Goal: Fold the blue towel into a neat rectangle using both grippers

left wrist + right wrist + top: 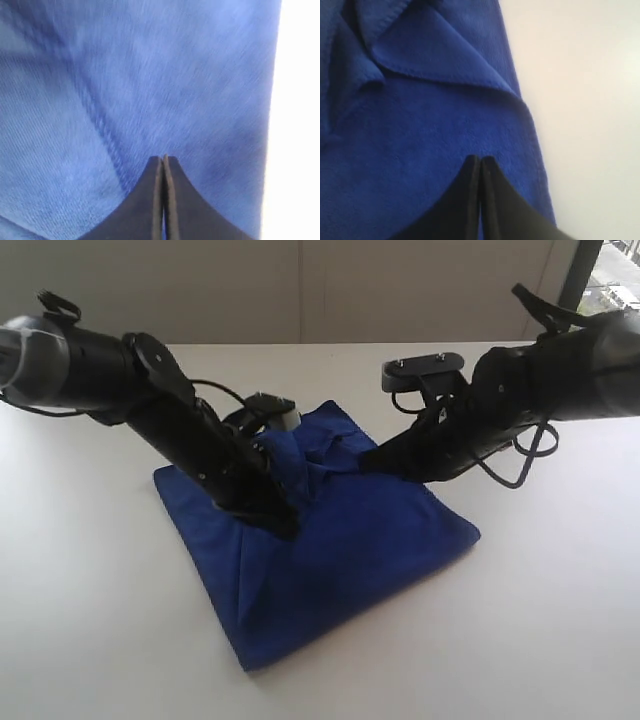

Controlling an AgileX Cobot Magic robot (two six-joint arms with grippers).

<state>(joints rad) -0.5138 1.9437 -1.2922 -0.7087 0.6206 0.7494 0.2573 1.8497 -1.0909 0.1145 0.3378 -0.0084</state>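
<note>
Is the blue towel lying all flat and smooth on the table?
No, the blue towel is bunched up into raised folds near its middle, not spread smooth on the table.

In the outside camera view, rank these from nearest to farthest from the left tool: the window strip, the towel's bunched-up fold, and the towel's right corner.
1. Bunched-up fold of the blue towel: just behind the left tool, mid-scene.
2. Towel's right corner: out to the right, lying flat.
3. Window strip: far top right, well beyond the towel.

Deep blue towel [345, 540]; white table [90, 620]
</note>
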